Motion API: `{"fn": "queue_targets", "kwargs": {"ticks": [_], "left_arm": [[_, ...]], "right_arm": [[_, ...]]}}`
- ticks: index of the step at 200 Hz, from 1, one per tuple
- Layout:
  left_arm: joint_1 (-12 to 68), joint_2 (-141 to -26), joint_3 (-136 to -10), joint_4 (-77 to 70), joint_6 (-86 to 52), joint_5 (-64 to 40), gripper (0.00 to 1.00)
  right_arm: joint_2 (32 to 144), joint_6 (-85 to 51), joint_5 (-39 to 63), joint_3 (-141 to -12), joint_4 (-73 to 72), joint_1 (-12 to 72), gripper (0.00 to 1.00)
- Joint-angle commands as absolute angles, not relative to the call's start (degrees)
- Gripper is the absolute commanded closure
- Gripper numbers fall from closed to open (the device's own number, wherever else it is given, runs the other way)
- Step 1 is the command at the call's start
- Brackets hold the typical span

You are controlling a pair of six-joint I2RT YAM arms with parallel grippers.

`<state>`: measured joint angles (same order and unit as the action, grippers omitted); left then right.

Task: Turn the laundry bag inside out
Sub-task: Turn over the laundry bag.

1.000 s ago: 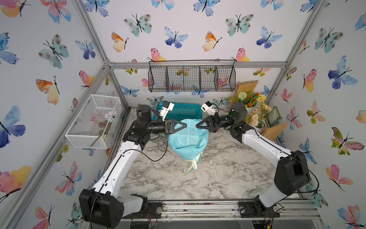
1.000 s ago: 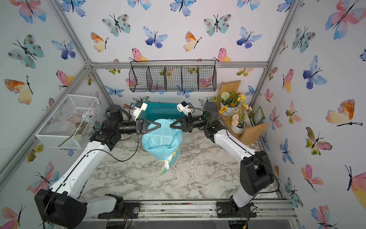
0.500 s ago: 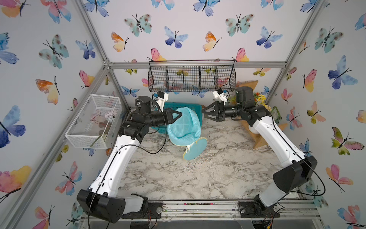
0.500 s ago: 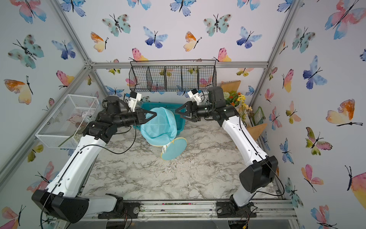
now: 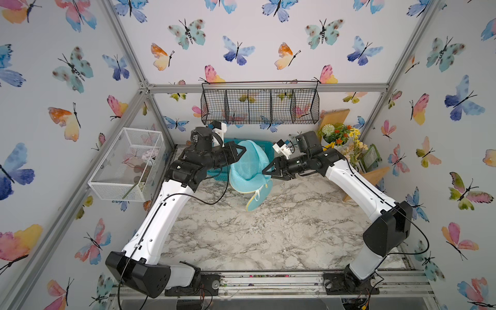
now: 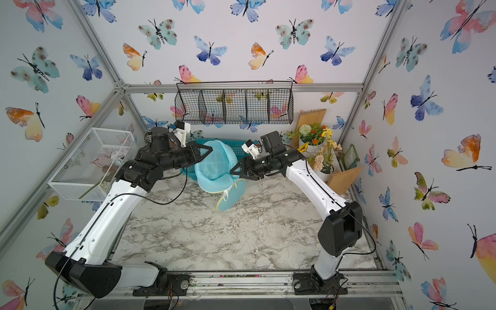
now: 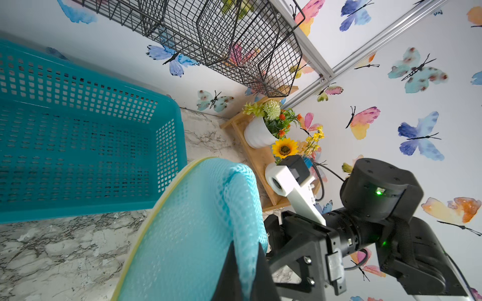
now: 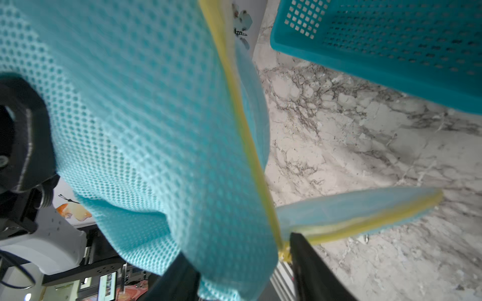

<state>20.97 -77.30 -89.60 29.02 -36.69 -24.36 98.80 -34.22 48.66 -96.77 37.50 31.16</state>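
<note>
Nearest me is the marbled bench [image 5: 268, 236]. Over its far half the bag [image 5: 249, 171] hangs in the air between my two arms. Its mesh is slack, and its round end [image 5: 255, 200], piped in yellow, dangles low over the bench. My left fingers [image 5: 237, 153] are clamped on the bag's upper edge, and the left wrist view shows mesh pinched between them. My right fingers [image 8: 313, 273] stand apart, with the bag's lower side and its yellow seam between them. They do not pinch it yet. Just behind the bag sits the teal basket [image 6: 239, 149]. Farther back, a black wire rack [image 5: 260, 107] hangs on the wall, and flowers [image 5: 338, 134] fill the right corner.
</note>
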Motion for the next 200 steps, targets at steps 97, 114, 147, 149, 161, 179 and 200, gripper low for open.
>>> {"fn": "queue_targets", "kwargs": {"ticks": [97, 114, 147, 149, 161, 179, 200], "left_arm": [[5.17, -64.75, -65.17, -38.08, -83.06, -54.81, 1.00], [5.52, -66.04, -61.70, -53.61, -92.97, -50.69, 1.00], [7.62, -69.09, -61.91, -63.72, -100.54, -49.78, 1.00], [7.71, -69.26, -61.82, -64.05, -100.90, -49.89, 1.00], [8.13, -69.78, -61.49, -63.93, -101.75, -51.72, 1.00], [9.03, -68.96, -60.66, -57.50, -98.51, -54.51, 1.00], [10.42, -67.43, -60.47, -44.33, -90.68, -58.58, 1.00]], "right_arm": [[92.72, -73.75, 62.50, -67.71, -35.35, 25.72, 0.97], [94.31, -76.42, 63.49, -67.76, -39.72, 26.45, 0.97], [98.40, -88.92, 63.81, -69.97, -58.47, 26.81, 0.97], [98.80, -89.75, 63.74, -70.25, -59.70, 26.87, 0.97], [100.99, -94.83, 63.43, -72.58, -67.14, 26.89, 0.97], [103.87, -99.84, 63.49, -78.25, -73.85, 26.89, 0.98], [104.15, -95.60, 62.80, -82.68, -68.48, 26.81, 0.97]]}}
